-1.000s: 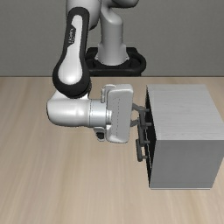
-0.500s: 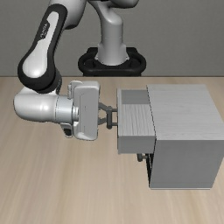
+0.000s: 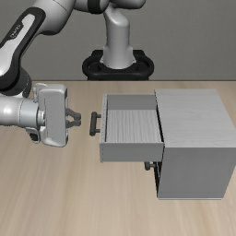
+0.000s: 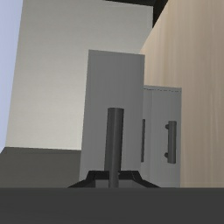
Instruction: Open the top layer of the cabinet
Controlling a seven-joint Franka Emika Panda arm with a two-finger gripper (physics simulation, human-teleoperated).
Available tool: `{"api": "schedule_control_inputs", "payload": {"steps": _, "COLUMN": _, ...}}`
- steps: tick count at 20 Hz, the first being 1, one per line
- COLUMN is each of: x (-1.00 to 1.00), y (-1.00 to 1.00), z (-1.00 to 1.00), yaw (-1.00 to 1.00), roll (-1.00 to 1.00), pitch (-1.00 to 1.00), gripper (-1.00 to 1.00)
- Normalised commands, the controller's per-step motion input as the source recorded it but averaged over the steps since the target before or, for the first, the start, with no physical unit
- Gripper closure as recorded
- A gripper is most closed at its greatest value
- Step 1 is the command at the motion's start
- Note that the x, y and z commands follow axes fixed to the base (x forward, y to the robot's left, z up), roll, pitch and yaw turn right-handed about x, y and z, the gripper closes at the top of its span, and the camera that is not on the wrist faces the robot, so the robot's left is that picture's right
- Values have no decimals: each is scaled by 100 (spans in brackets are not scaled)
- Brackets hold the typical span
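Top drawer [image 3: 129,127] out of cabinet [image 3: 195,138].

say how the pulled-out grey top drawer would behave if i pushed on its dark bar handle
The grey box-shaped top drawer looks stiff and would likely slide straight back into the grey cabinet rather than tip, since it sits level. Its dark bar handle seems rigid, a fair spot to push. Its weight can't be judged.

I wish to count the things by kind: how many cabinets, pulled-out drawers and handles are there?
Cabinet: 1
Open drawer: 1
Handles: 3
Total: 5
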Motion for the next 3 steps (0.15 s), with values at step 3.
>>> {"api": "schedule_control_inputs", "payload": {"steps": 3, "x": 0, "y": -100, "z": 0, "yaw": 0, "roll": 0, "pitch": 0, "gripper": 100}}
